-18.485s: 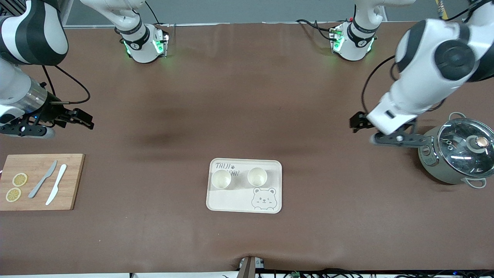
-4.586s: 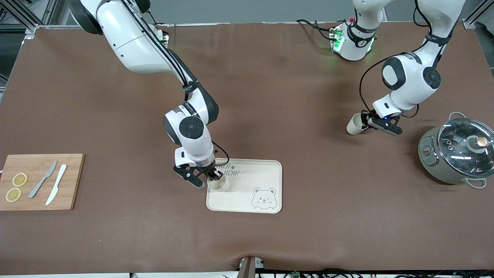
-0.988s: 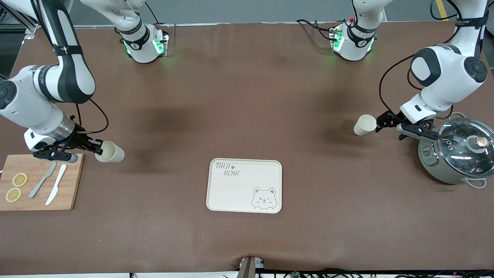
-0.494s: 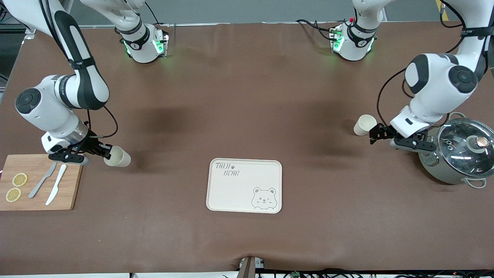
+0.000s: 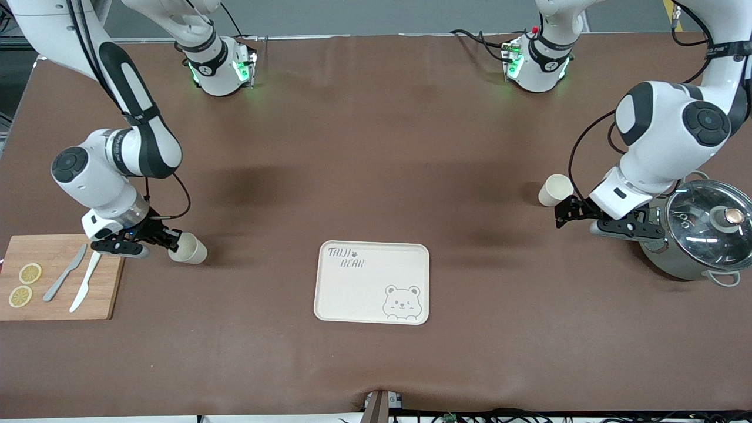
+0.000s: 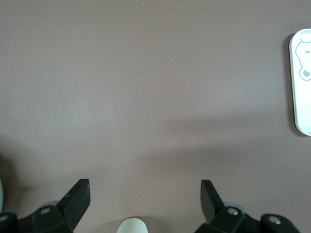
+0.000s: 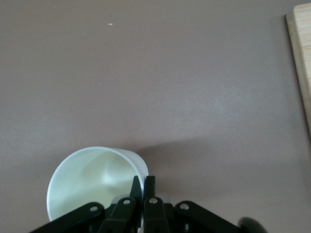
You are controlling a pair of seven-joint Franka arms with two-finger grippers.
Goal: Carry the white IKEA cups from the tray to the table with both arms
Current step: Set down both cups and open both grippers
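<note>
two white cups are out on the brown table (image 5: 376,147), both off the tray (image 5: 372,282).

cup one (image 5: 189,249) is pinched at its rim by the right gripper (image 5: 170,241); in the right wrist view the fingers (image 7: 146,191) are closed on the cup wall (image 7: 92,179). viewed from the front, this cup sits at 9 o'clock of the tray, just beside the cutting board (image 5: 59,276). whether its base touches the table cannot be told. the board carries two knives (image 5: 76,279) and two lemon slices (image 5: 24,285).

cup two (image 5: 555,190) stands upright on the table, at 2 o'clock of the tray toward the left arm's end. the left gripper (image 5: 567,216) is apart from it, at 5 o'clock of the cup, over bare table next to the pot (image 5: 696,232). its jaws are spread wide and hold nothing; the left wrist view shows both fingers (image 6: 73,201) far apart with the cup rim (image 6: 132,225) at the frame edge.

the tray carries no cups.
</note>
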